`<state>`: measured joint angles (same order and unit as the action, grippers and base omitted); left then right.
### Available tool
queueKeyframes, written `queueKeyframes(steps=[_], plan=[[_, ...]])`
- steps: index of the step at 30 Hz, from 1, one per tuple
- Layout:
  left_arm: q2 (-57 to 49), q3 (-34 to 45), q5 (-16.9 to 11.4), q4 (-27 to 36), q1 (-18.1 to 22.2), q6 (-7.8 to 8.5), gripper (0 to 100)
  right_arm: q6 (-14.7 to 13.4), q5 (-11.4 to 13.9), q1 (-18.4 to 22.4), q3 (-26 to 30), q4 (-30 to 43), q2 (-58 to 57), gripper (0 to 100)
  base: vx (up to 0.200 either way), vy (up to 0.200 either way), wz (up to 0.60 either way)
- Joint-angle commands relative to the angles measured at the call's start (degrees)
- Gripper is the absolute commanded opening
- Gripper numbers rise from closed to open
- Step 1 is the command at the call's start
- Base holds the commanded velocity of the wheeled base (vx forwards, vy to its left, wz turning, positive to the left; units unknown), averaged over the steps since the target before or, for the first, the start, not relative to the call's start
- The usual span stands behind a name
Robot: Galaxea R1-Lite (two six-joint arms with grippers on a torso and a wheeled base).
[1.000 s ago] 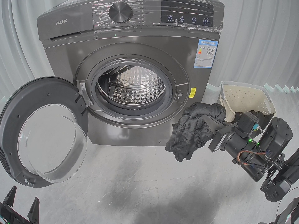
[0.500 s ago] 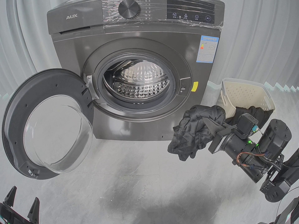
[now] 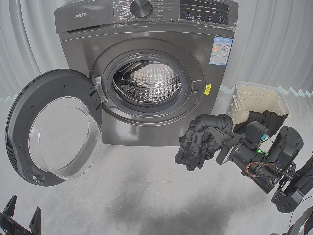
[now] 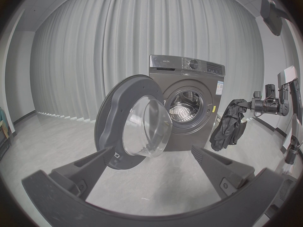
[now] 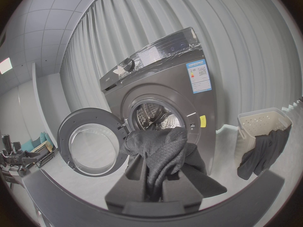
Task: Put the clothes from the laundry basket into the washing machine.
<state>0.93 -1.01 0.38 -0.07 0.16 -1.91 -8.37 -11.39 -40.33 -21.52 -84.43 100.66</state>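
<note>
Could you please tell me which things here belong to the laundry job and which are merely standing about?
Job: grey front-loading washing machine, its round door open; black quilted garment in the right gripper; cream perforated plastic laundry basket; second black garment draped over its rim.
Standing about: pale pleated curtain; grey floor.

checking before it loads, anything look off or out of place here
A dark garment hangs over the rim of the laundry basket, half outside. Clear film lies wrinkled over the control panel of the washing machine. Nothing else stands out.
</note>
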Motion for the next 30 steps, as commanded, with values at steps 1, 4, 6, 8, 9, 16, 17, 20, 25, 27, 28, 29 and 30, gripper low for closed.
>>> queueKeyframes(steps=[1,4,6,8,9,16,17,20,25,27,28,29,30], plan=[[-0.9,0.9,0.0,0.0,0.0,0.16,100,-0.1,1.2,-0.8,-1.7,-0.2,0.9,0,0.0,0.0,0.0],[-0.9,1.0,-0.2,0.0,0.0,1.74,100,-0.2,1.5,-0.8,-3.2,-0.2,1.2,0,0.0,0.0,0.0],[-0.9,1.0,-0.2,0.0,0.0,1.91,100,-0.1,1.5,-0.8,-3.5,-0.2,1.3,0,0.0,0.0,0.0],[-0.9,1.0,-0.2,0.0,0.1,1.91,100,-0.2,1.5,-1.1,-4.1,-0.3,1.8,0,0.0,0.0,0.0],[-0.9,1.0,-0.1,0.0,0.1,1.83,100,-0.2,1.5,-1.9,-4.4,-0.3,2.4,0,0.0,0.0,0.0],[-0.9,1.0,-0.4,0.0,0.1,2.35,100,-0.2,1.5,-2.9,-8.0,-1.0,6.0,0,0.0,0.0,0.0],[-0.9,1.0,-0.4,0.0,0.1,2.44,100,-0.2,1.3,-2.9,-9.4,-0.9,6.8,0,0.0,0.0,0.0],[-0.9,1.0,-0.5,0.0,0.1,2.0,100,-0.2,0.1,-2.9,-12.4,-0.9,9.3,0,0.0,0.0,0.0],[-0.9,-2.6,-1.3,-3.0,0.0,1.04,100,-0.3,-0.2,-2.6,-14.3,-0.6,10.2,0,0.0,0.0,0.0],[0.3,-7.9,-4.9,-3.1,0.6,1.04,100,-0.3,-0.2,-2.3,-16.4,-0.7,11.1,0,0.0,0.0,0.0],[1.9,-8.9,-7.9,-2.9,1.1,1.47,100,-0.3,-0.2,-2.3,-17.7,-0.5,11.5,0,0.0,0.0,0.0],[4.1,-9.4,-11.5,-2.9,1.8,1.65,100,-0.3,-0.2,-2.2,-18.9,-0.2,11.6,0,0.0,0.0,0.0],[6.6,-9.9,-14.5,-3.0,2.7,1.74,100,-0.3,-0.2,-2.1,-20.0,0.0,11.8,0,0.0,0.0,0.0]])
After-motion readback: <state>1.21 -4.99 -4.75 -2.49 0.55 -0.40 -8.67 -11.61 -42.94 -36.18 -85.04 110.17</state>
